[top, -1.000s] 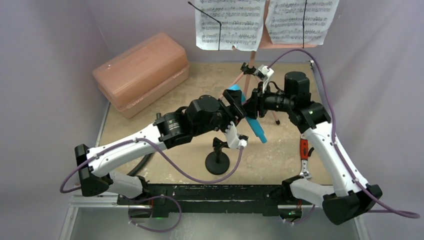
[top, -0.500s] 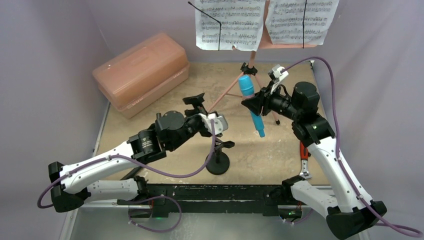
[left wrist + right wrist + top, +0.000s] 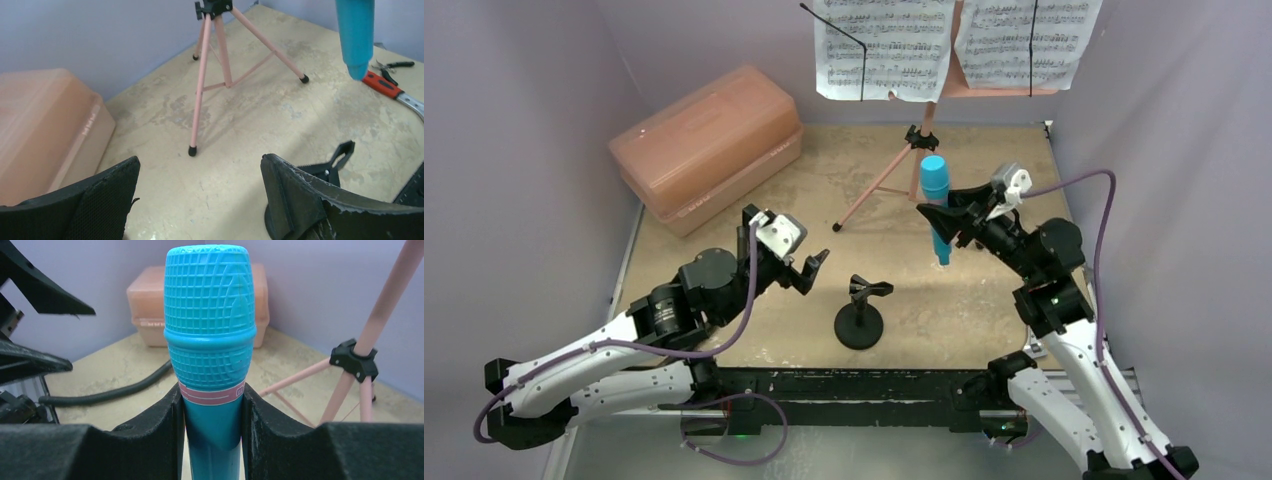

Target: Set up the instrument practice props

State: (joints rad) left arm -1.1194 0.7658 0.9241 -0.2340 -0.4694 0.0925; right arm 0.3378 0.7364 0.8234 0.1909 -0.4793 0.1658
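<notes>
My right fingers [image 3: 212,440] pinch the mic [image 3: 934,178] just below its ribbed head, one finger on each side of the handle at the pink band. The mic stands upright, head up and tail down. From my left wrist the tail seems to hang clear of the desk [image 3: 984,300]. It sits at about 2 o'clock from the mic stand [image 3: 859,322], well apart from it.

My left fingers [image 3: 199,165] are spread wide with nothing between them. They hang over the desk at about 10 to 11 o'clock from the mic stand, near it but not touching.

The mic stand is upright on its round base at 6 o'clock on the desk, its clip up top holding nothing.

The music stand [image 3: 879,185] is at 12 o'clock with its tripod legs splayed on the desk. Two pages [image 3: 886,45] sit side by side on it, each crossed by a thin black retaining arm.

The case [image 3: 709,145] lies shut at 10 o'clock against the wall. A red-handled tool [image 3: 382,84] lies flat at the desk's 4 o'clock edge.
</notes>
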